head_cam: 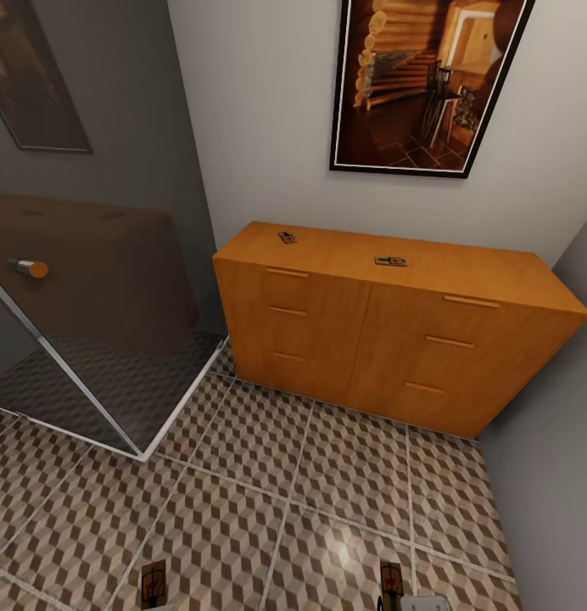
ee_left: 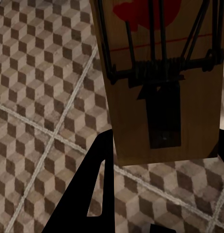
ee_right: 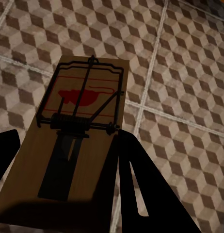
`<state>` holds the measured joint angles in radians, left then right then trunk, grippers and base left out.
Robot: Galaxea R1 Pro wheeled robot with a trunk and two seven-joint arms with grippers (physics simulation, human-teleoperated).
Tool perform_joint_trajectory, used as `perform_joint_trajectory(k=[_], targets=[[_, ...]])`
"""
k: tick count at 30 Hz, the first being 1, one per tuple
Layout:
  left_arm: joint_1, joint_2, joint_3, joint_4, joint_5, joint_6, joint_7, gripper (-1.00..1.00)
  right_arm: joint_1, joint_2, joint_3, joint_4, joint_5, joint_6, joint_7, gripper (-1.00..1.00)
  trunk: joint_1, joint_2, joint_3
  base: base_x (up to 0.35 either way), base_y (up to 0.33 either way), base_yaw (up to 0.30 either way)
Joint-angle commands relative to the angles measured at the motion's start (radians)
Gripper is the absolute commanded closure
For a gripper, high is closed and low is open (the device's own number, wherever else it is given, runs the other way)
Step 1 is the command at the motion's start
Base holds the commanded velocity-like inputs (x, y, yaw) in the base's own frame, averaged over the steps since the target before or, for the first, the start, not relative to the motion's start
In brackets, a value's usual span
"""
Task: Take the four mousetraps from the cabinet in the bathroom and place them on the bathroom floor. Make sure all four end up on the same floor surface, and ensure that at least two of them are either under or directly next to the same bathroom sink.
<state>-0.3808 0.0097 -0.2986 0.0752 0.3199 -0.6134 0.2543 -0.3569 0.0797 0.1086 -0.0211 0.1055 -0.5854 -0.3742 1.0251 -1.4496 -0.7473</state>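
Observation:
Two mousetraps (head_cam: pixel 287 238) (head_cam: pixel 391 261) lie on the flat top of the orange-brown cabinet (head_cam: pixel 361 339), apart from each other. Another two appear at the lower edge of the head view, one on the left (head_cam: pixel 153 584) and one on the right (head_cam: pixel 390 581), over the cube-patterned bathroom floor (head_cam: pixel 285 509). My left gripper (ee_left: pixel 165 145) is shut on a mousetrap (ee_left: pixel 160 73), its dark fingers at either long edge. My right gripper (ee_right: pixel 68 141) is shut on the other mousetrap (ee_right: pixel 78 141). Both boards hang above the tiles with wire frame and red spot facing the cameras.
A smoked glass shower screen (head_cam: pixel 98 322) with a white frame stands at the left, close to the cabinet's left end. A framed picture (head_cam: pixel 425 81) hangs above the cabinet. A grey wall (head_cam: pixel 556 441) closes the right side. Open tiles stretch between me and the cabinet.

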Motion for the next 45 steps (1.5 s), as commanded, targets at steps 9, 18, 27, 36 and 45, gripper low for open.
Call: perform_joint_trajectory(k=[9,18,27,36,45], targets=[[-0.001,-0.001,-0.008,0.003,0.000,-0.003,0.008,1.00,-0.001,0.000,0.003,0.001,0.007,-0.001,-0.005,1.00,0.000,0.000,-0.001,0.000,0.000,0.000],[-0.002,-0.001,-0.008,0.003,0.000,-0.004,0.008,1.00,-0.001,0.000,0.003,0.001,0.007,-0.001,-0.005,1.00,0.000,0.000,-0.001,0.000,0.000,0.000],[-0.001,-0.001,-0.008,0.003,0.000,-0.004,0.008,1.00,-0.001,0.000,0.003,0.001,0.007,-0.001,-0.005,1.00,0.000,0.000,-0.001,0.000,0.000,0.000],[-0.001,-0.001,-0.008,0.003,0.000,-0.003,0.008,1.00,-0.001,0.000,0.003,0.001,0.007,-0.001,-0.005,1.00,0.000,0.000,-0.001,0.000,0.000,0.000],[-0.002,-0.001,-0.008,0.003,0.000,-0.004,0.008,1.00,-0.001,0.000,0.003,0.001,0.007,-0.001,-0.005,1.00,0.000,0.000,-0.001,0.000,0.000,0.000]])
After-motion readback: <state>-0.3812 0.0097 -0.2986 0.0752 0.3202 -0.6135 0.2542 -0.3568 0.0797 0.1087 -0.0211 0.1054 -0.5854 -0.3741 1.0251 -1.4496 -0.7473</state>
